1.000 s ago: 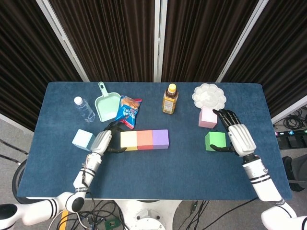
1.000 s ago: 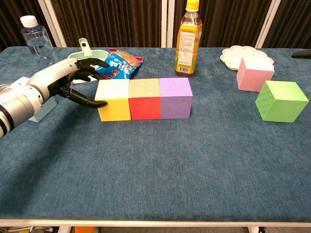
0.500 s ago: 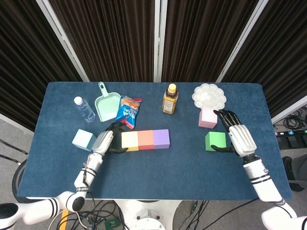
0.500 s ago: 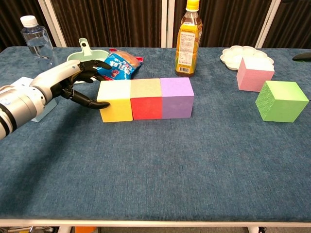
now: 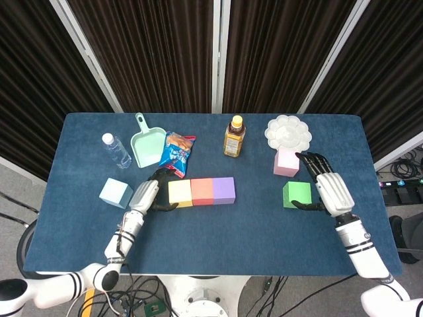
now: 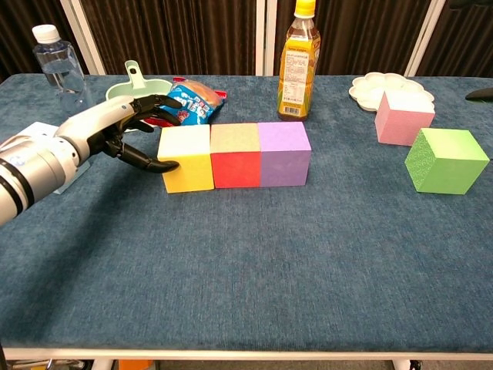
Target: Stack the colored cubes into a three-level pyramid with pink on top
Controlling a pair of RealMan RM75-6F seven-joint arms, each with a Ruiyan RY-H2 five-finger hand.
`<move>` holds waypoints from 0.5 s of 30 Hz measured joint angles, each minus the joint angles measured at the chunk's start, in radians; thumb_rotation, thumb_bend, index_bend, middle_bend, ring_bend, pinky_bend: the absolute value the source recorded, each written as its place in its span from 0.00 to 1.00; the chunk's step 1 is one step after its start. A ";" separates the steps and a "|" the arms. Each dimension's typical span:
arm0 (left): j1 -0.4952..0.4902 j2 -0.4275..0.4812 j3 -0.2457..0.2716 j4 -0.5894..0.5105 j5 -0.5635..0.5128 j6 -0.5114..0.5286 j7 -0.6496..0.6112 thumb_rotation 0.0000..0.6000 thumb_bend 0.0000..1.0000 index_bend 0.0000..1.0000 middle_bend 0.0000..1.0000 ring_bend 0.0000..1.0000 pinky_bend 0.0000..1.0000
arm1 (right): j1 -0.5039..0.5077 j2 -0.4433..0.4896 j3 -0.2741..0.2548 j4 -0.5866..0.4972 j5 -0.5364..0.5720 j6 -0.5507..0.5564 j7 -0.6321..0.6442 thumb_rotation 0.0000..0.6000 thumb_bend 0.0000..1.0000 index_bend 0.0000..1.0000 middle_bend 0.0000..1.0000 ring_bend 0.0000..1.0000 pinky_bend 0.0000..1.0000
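Observation:
Yellow (image 5: 179, 192), red (image 5: 201, 191) and purple (image 5: 223, 189) cubes stand in a touching row at mid table. My left hand (image 5: 147, 195) is open, its fingertips touching the yellow cube's (image 6: 186, 158) left face; it holds nothing. A light blue cube (image 5: 114, 193) stands just left of that hand. On the right sit the pink cube (image 5: 286, 161) and, nearer me, the green cube (image 5: 297, 195). My right hand (image 5: 328, 188) hovers open well above the table, to the right of the green cube, fingers reaching toward the pink cube. In the chest view pink (image 6: 404, 117) and green (image 6: 447, 160) stand apart.
Along the back stand a water bottle (image 5: 115, 150), a mint scoop (image 5: 149, 144), a snack bag (image 5: 178, 153), an orange drink bottle (image 5: 234, 137) and a white palette (image 5: 288, 132). Bare blue cloth lies between the row and the green cube.
My left hand has slid right with the row of three cubes, shifting them slightly rightward. The right hand, pink cube and green cube have stayed put.

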 measured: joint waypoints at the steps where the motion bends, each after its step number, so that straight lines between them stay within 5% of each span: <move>1: 0.000 0.000 0.001 0.000 0.000 0.000 -0.002 1.00 0.16 0.11 0.14 0.03 0.13 | 0.000 0.000 0.000 0.001 0.000 0.000 0.000 1.00 0.03 0.00 0.09 0.00 0.00; 15: 0.060 0.100 0.045 -0.085 0.056 0.086 0.021 1.00 0.16 0.10 0.10 0.00 0.13 | -0.005 0.000 0.000 0.009 0.003 -0.001 0.001 1.00 0.03 0.00 0.09 0.00 0.00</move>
